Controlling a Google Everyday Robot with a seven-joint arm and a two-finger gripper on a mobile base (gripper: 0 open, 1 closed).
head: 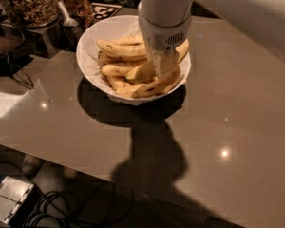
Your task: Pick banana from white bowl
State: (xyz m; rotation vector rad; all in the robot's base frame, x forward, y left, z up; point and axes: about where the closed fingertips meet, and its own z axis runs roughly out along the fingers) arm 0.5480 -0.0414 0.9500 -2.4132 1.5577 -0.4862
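Observation:
The white bowl [90,42] stands on the brown table and holds several yellow bananas on a crinkled white lining. My gripper [162,68] reaches down at a slant into the right half of the bowl. It holds the long, plump banana [138,71], which runs from the bowl's middle up to the right rim. The gripper's white body hides the middle of that banana. Shorter bananas lie to the left [119,49] and along the front [149,88].
Glass jars of granola [28,4] and a metal scoop [66,18] stand behind the bowl at the left. A dark object with a cable [4,56] lies at the left edge. The table's front edge runs across the lower left, with cables [61,208] on the floor below.

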